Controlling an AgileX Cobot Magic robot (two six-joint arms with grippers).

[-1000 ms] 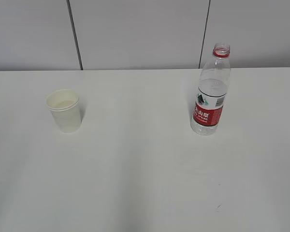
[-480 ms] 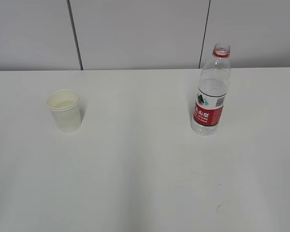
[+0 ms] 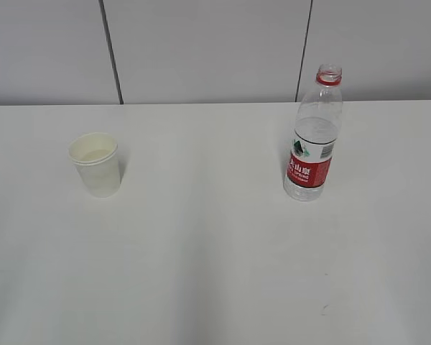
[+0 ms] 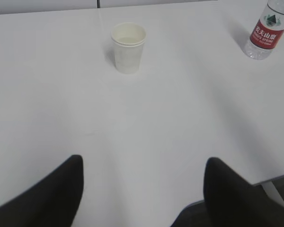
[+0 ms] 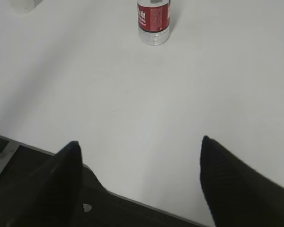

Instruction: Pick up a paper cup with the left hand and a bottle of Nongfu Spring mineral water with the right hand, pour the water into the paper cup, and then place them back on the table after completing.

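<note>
**Both my grippers wide apart, cup and bottle standing on the table**

My left gripper (image 4: 142,189) has its two black fingers spread wide, and there is nothing between them. They hang at the near edge of the large plain white flat tabletop (image 4: 146,123). My right gripper (image 5: 139,182) is in the same state: two black fingers far apart, holding nothing, also above the near edge of the table. In the exterior view I cannot see either of my arms.

Ahead of my left gripper, well apart from it, stands the small white tapered paper cup with a rolled rim (image 4: 128,47). It is upright on the table, on the left side (image 3: 95,164). Its inside is cream-coloured and a pale surface shows low in it, but I cannot tell if this is liquid.

Ahead of my right gripper, also well apart, stands the clear plastic bottle with a red label (image 5: 153,21). It is upright on the right side of the table (image 3: 314,136), without a cap, with a red ring around its neck. Clear water (image 3: 304,189) is visible inside it. The cup and the bottle are far from each other.
</note>
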